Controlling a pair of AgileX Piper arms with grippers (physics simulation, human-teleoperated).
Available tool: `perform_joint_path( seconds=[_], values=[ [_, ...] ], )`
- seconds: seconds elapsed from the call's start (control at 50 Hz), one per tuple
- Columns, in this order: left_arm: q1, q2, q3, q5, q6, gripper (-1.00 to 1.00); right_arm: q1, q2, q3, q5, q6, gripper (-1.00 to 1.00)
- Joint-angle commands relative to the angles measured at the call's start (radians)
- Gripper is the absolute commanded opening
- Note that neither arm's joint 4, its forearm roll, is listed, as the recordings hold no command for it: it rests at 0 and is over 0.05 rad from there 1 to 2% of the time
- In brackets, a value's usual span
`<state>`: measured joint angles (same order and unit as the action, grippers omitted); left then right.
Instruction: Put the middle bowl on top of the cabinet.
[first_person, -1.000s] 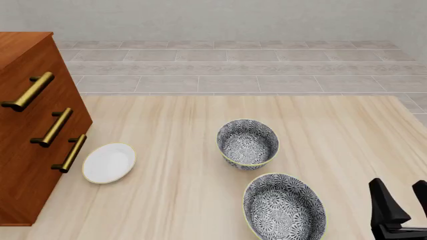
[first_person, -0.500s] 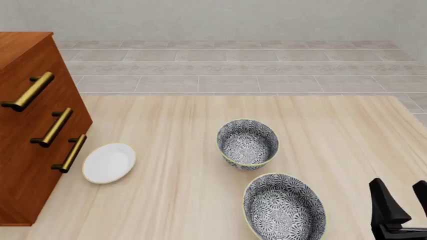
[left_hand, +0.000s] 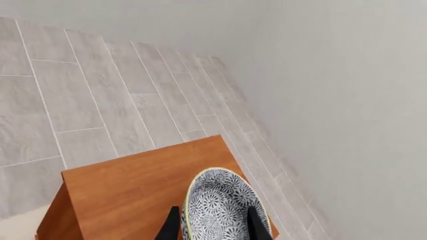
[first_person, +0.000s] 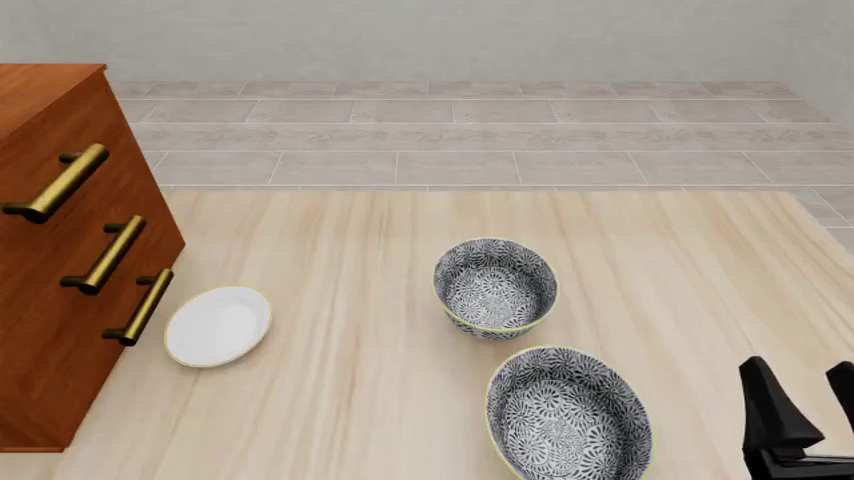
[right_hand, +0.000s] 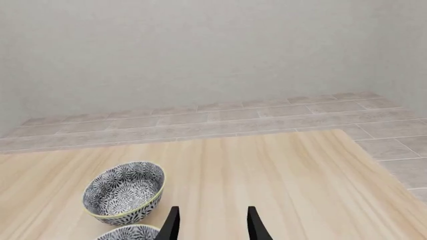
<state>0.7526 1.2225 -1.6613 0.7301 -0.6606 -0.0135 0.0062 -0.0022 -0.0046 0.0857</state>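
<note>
In the left wrist view the middle bowl (left_hand: 223, 207), grey-and-white floral with a pale yellow rim, sits over the reddish-brown top of the cabinet (left_hand: 127, 192). My left gripper (left_hand: 213, 227) is just above it, and its dark fingers stand wide apart on either side of the bowl. In the front view the cabinet (first_person: 74, 250) fills the left side, showing brass bar handles. Neither the bowl nor the left gripper appears there. My right gripper (first_person: 810, 400) hangs open and empty at the table's near right corner.
Two more floral bowls stand on the table, one mid-table (first_person: 495, 287) and one at the near edge (first_person: 569, 415). A shallow white dish (first_person: 218, 326) lies beside the cabinet's foot. Grey tiled floor lies beyond the table's far edge.
</note>
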Motion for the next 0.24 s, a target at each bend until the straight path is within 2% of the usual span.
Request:
perform_joint_path(
  seconds=[0.02, 0.24],
  values=[
    [0.026, -0.034, -0.028, 0.004, -0.005, 1.00, -0.002, -0.001, -0.001, 0.000, 0.001, 1.00],
    [0.046, -0.066, -0.057, 0.004, -0.010, 1.00, -0.001, -0.001, 0.000, -0.001, -0.002, 1.00]
  ],
)
